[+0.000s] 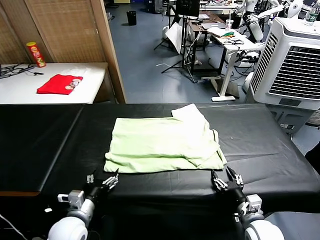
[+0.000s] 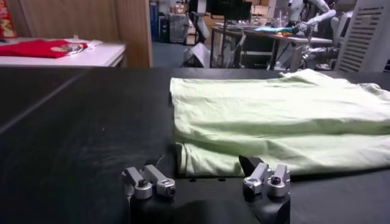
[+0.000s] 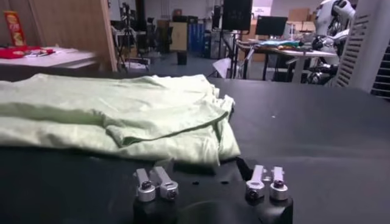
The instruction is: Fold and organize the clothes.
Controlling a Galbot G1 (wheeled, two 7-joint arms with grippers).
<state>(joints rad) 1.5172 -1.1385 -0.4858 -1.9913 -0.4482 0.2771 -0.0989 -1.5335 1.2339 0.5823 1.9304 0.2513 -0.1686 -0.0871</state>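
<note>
the pale green t-shirt [image 1: 162, 145] lies near the middle of the black table [image 1: 45, 145], already folded into a wide, layered rectangle. its near long edge is doubled over, and one sleeve or corner [image 1: 190, 114] pokes out at the far right side, so the bundle is not yet tidy. judging from this, the first folds look done, while at least one more fold across the width, and some squaring up, seem left.

the left gripper [image 1: 102, 181] sits low at the table's front edge, just short of the shirt's near left corner, its fingers spread and holding nothing. the right gripper [image 1: 226, 179] sits likewise by the near right corner, fingers also apart and empty; in the right wrist view the cloth hem lies just beyond its fingers [image 3: 156, 184], not between them.

the tabletop is a dark, slightly creased sheet. to the robot's left stands a white table [image 1: 20, 87] bearing a small red folded garment [image 1: 59, 84] and a tall snack can [image 1: 35, 54]. a wooden partition [image 1: 70, 30] rises behind it, a large white cooling unit [image 1: 292, 65] stands on the right, and cluttered desks [image 1: 225, 35] fill the blue-floored room beyond.
</note>
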